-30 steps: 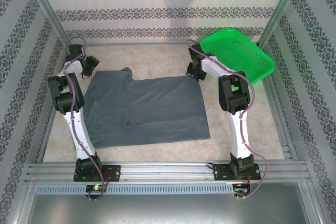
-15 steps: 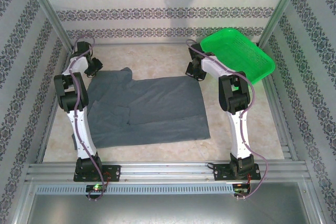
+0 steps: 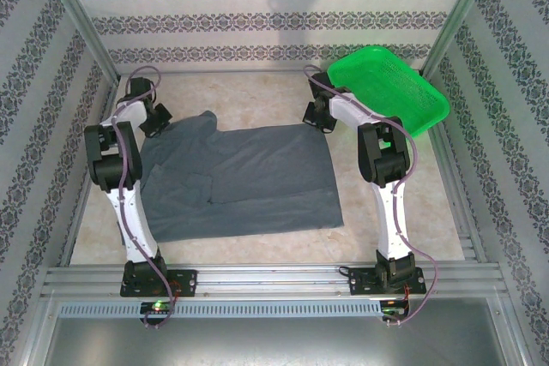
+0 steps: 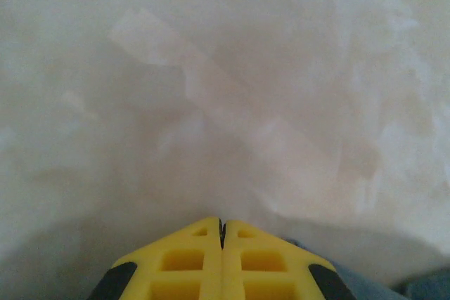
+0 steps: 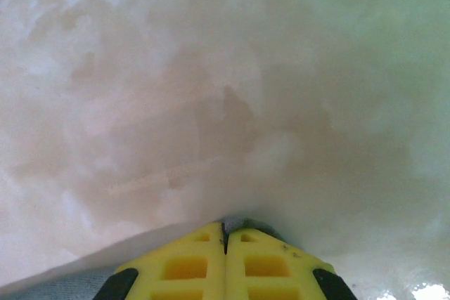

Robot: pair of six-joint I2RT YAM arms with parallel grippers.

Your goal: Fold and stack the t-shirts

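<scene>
Yellow-fingered, the left gripper (image 4: 221,225) is pressed together on the far-left corner of the slate-grey t-shirt (image 3: 249,177), which lies spread across the middle of the worktop (image 3: 257,96). The right gripper (image 3: 316,117), fingers likewise closed, pinches its far-right corner, near the green basket (image 3: 390,83) at the worktop's far-right corner.

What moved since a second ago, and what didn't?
The left hand slid right and a little nearer, up to the far left corner of the t-shirt. The right hand, the t-shirt and the green basket stayed put.
</scene>
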